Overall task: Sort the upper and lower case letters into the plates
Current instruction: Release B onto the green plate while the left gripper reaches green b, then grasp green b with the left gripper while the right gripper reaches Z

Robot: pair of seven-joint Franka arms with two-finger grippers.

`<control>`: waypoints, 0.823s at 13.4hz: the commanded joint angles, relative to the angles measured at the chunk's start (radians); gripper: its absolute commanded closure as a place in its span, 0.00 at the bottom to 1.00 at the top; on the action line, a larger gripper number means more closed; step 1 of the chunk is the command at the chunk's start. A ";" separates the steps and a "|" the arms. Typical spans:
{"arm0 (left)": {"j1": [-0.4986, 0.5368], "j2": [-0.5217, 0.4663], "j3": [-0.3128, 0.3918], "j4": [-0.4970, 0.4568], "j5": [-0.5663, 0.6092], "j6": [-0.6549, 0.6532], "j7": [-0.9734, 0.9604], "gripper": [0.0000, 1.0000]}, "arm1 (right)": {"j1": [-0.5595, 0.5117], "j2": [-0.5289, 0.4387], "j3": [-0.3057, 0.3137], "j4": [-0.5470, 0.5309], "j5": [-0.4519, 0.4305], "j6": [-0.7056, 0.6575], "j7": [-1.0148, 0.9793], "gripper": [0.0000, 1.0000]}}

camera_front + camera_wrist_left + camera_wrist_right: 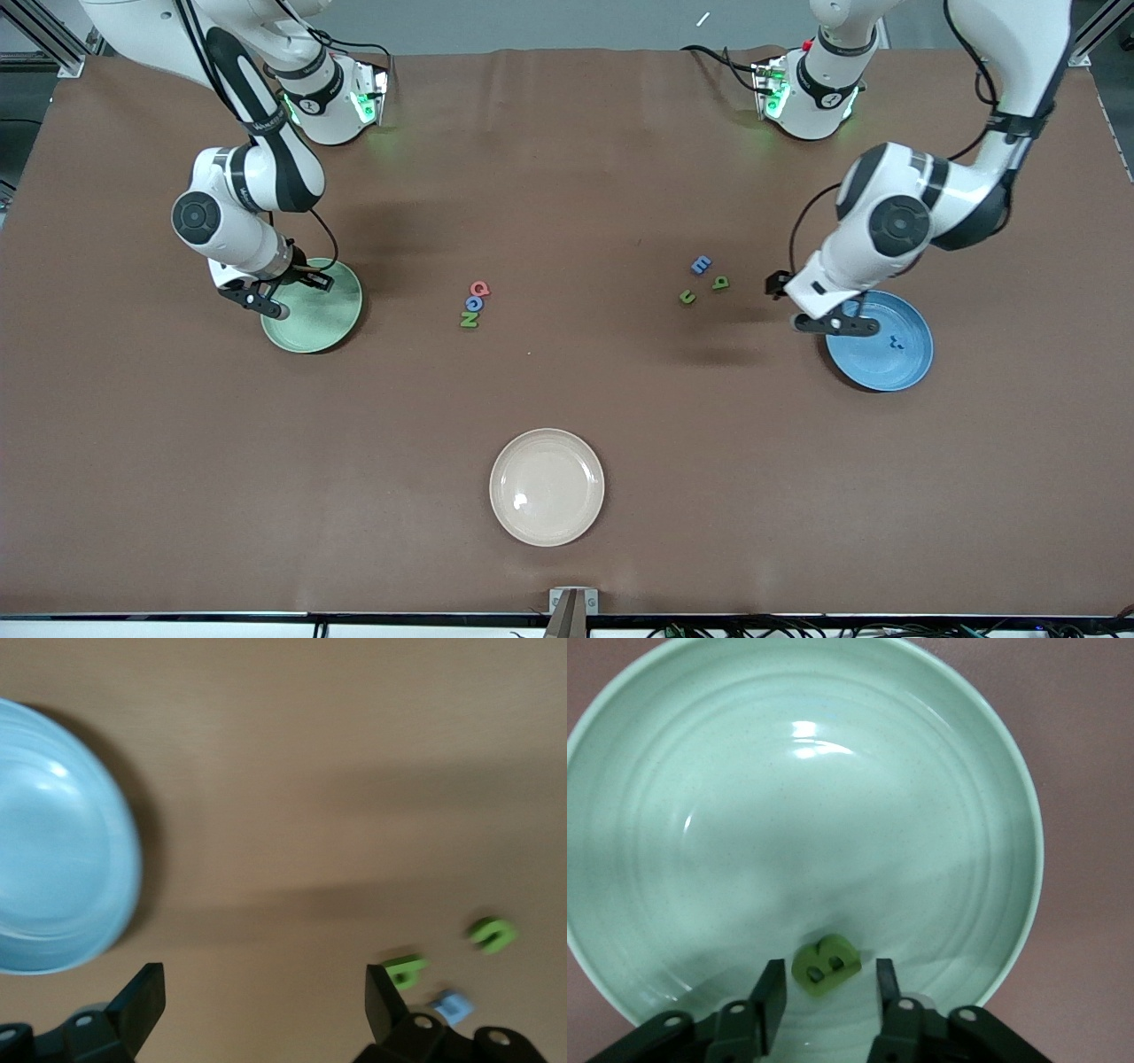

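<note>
With my right gripper [822, 988] parted loosely around a green letter [826, 963] in the mint plate [341, 321] and my left gripper [266, 997] spread empty beside the blue plate [904, 368], I worry the letter clings to a finger when lifted, while six letters lie mid-surface.

The left claw [266, 997], fingers spread, hangs over bare table between the blue plate [62, 842] and 3 letters [447, 970].

A brown table covering [567, 177] is spreading across nearly the whole front view, wrinkling slightly at its 12 o'clock edge. Grey floor [532, 22] is showing at 12 o'clock, aluminium framing [44, 40] is slanting at 10 o'clock, and soft overhead light is casting dim shadows.
</note>
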 commanded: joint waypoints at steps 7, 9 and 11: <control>-0.102 0.037 -0.047 -0.153 -0.007 0.266 -0.258 0.01 | 0.113 -0.065 0.024 0.238 0.010 -0.322 0.042 0.00; -0.105 0.068 -0.043 -0.146 0.002 0.266 -0.275 0.01 | 0.215 -0.058 0.023 0.290 0.010 -0.342 0.084 0.00; -0.105 0.101 -0.041 -0.131 0.035 0.259 -0.333 0.01 | 0.286 -0.031 0.023 0.355 0.010 -0.341 0.169 0.00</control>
